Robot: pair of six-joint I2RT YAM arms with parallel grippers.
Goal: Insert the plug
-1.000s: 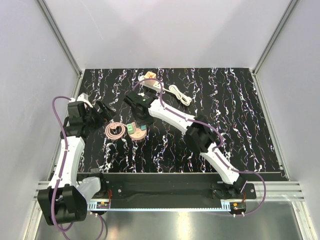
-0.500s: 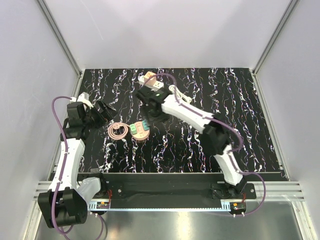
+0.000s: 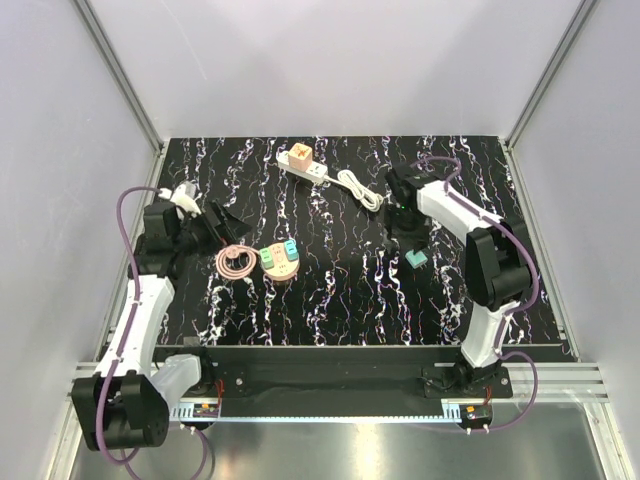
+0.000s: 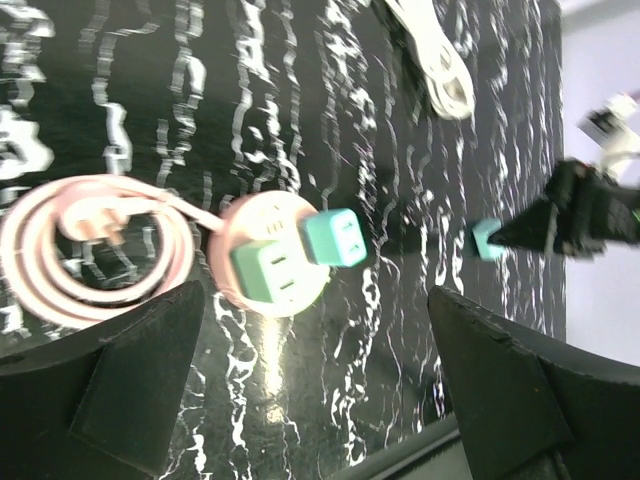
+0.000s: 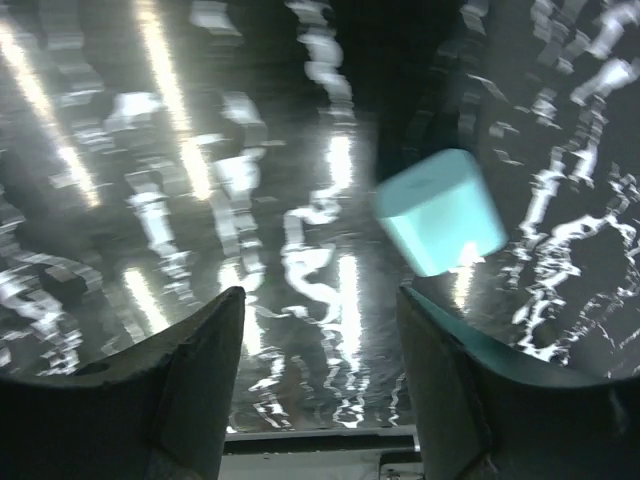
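As viewed from above, the left gripper was held with its fingers spread wide and empty, near the pink coiled cable. Just beside that cable, the round socket was seen carrying two seated plugs. The right gripper was stationed close to the loose teal plug, well apart from the socket.

In the left wrist view, the socket was framed between the parted fingers, with the loose plug beyond it.

In the right wrist view, the fingers were parted and gripped nothing; the plug was found lying on the table just ahead of them.
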